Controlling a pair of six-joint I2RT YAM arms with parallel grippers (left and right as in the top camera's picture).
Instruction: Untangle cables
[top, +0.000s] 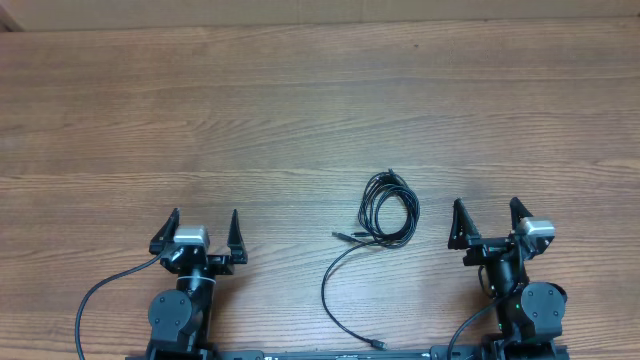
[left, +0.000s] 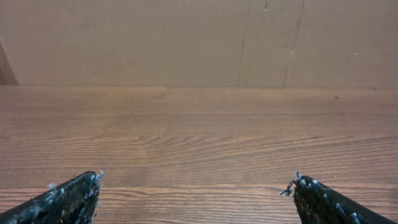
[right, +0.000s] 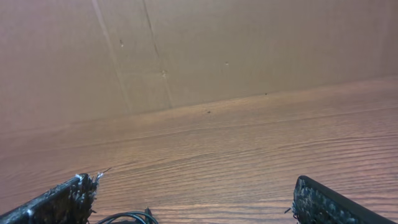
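From overhead, the cables (top: 412, 215) lie on the wooden table (top: 300, 100) as a small black coil, right of centre and closer to the right arm than the left. One loose strand runs out from the coil's lower left, curves down toward the near edge and ends in a small plug there; another short plug end pokes out just left of the coil. The left gripper (top: 203, 215) sits well apart from the coil with its jaws spread wide, nothing between them. The right gripper (top: 486, 203) is near the coil but not touching it, its jaws spread as well and empty.

The left wrist view shows both dark fingers (left: 68, 202) at the bottom corners, far apart, with only bare wood grain between them and a cardboard wall (left: 124, 37) behind.

In the right wrist view the fingers (right: 336, 205) also stand wide apart. A bit of black cord (just the top of a loop) peeks in at the bottom edge beside the left-hand finger, apart from it.
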